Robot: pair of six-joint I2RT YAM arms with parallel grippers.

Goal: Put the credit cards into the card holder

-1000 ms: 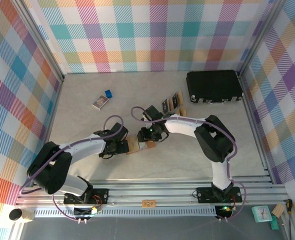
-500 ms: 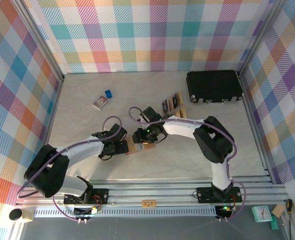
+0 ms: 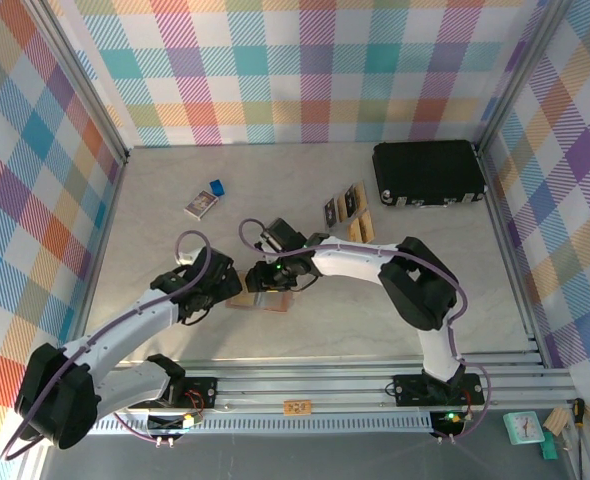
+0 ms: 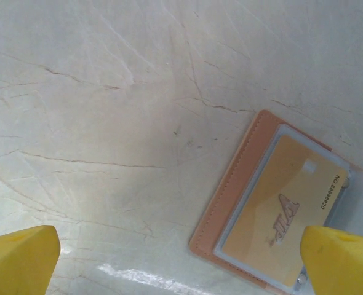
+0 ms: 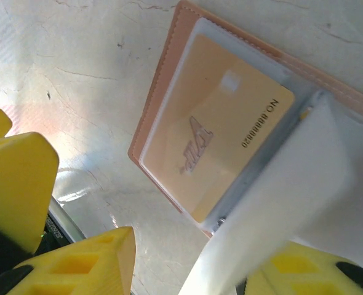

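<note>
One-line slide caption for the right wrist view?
Tan card holder lies open on the table, gold card in its clear sleeve.

Lab test cell — plaid walls [image 3: 275,70], aluminium rails [image 3: 305,385]

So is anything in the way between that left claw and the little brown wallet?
Nothing visible. The left gripper stands open just above the card holder, which reaches under its right finger. The holder lies open with a gold card already tucked inside, and the right gripper hangs over its far edge.
</note>
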